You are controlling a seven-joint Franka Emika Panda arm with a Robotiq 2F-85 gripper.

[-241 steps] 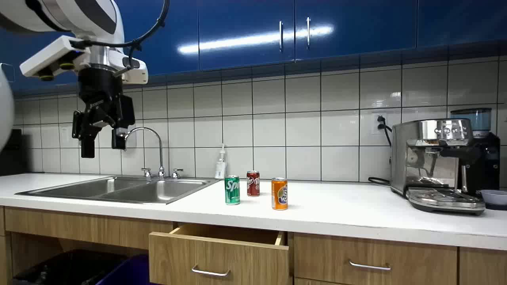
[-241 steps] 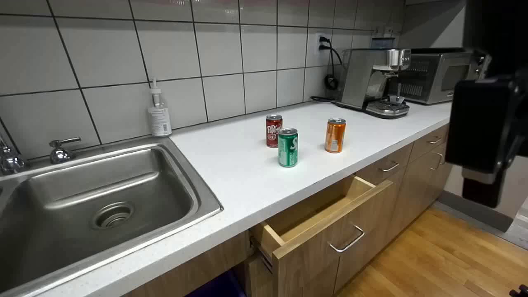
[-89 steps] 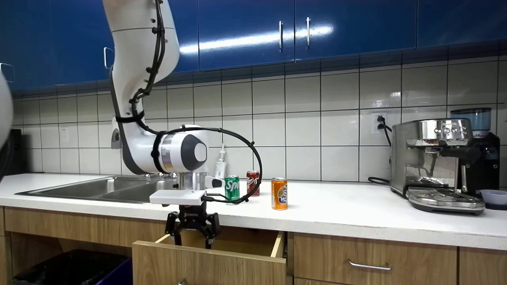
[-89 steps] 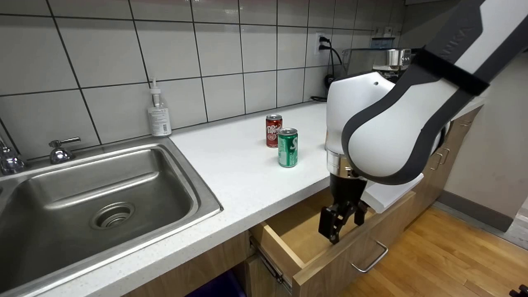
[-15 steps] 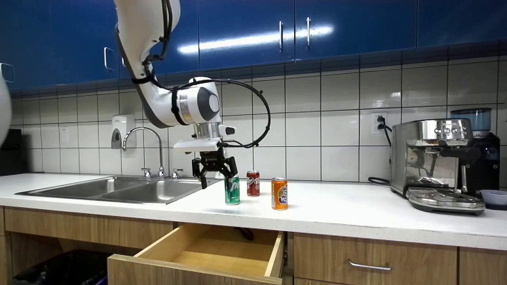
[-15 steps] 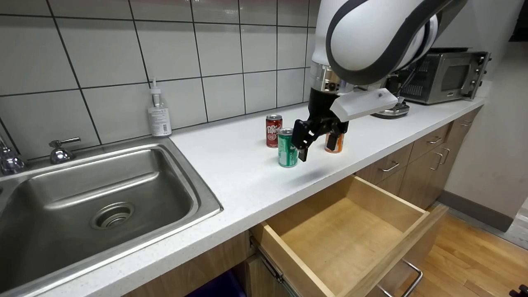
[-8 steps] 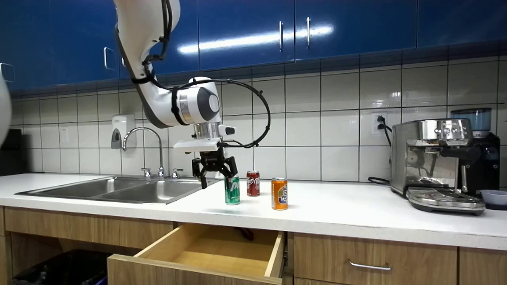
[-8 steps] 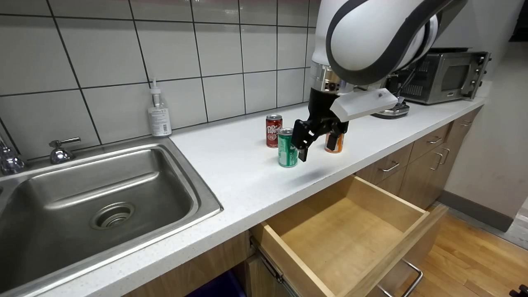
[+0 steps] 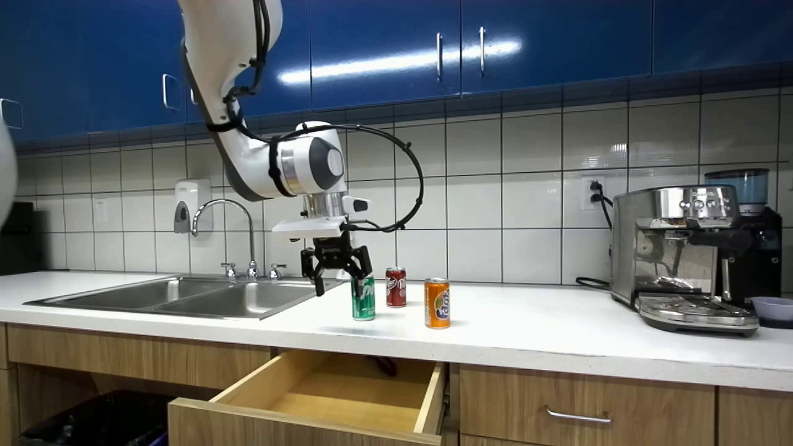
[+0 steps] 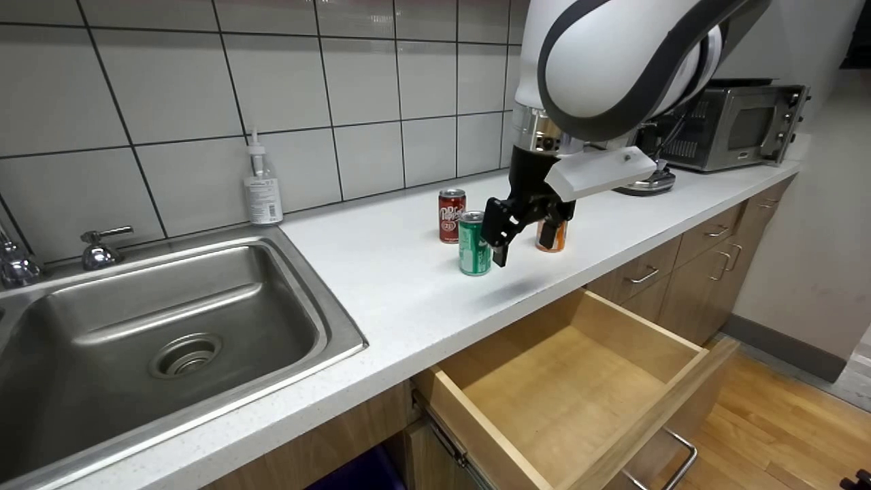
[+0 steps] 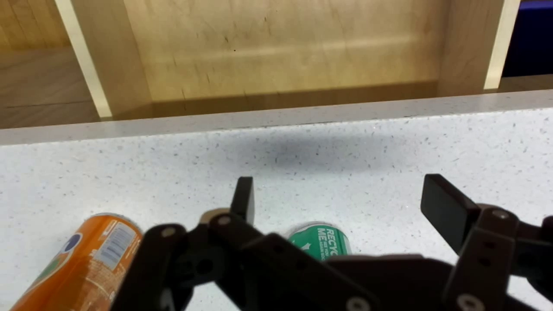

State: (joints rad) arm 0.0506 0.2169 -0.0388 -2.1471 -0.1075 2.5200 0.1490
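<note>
Moved since the frame some seconds back: the pale wooden drawer [image 10: 571,388] stands further out, and the black two-fingered hand [image 9: 339,291], down inside it there, now hangs over the white speckled tabletop [image 9: 526,322]. Against the last second's frames, no shift shows.

Item: green metal drinks can [image 10: 473,248], white lettering, upright on the tabletop, long axis vertical; nearest thing to the hand.

Hand: fingers spread wide apart, nothing held between them.

Governing relation: the green can lies to the side of the hand facing the white-tiled wall [image 9: 477,201], away from the drawer. Fingers are set apart along the tabletop's front edge; in the wrist view the can shows sideways between them, nearer one finger, partly hidden by the hand's own linkage. One finger overlaps the can in both exterior views; contact cannot be told.

Item: dark red metal can [image 10: 452,216], upright, near the green can on its wall side.

Item: orange metal can [image 9: 437,303], upright, apart from both, toward the brushed-steel espresso machine [image 9: 675,260].

Item: clear pump bottle [image 10: 263,201], white label, at the wall.

Item: stainless-steel double sink [image 10: 318,292], arched chrome tap [image 9: 251,248].

Overhead: glossy blue cabinets [image 9: 384,37].
</note>
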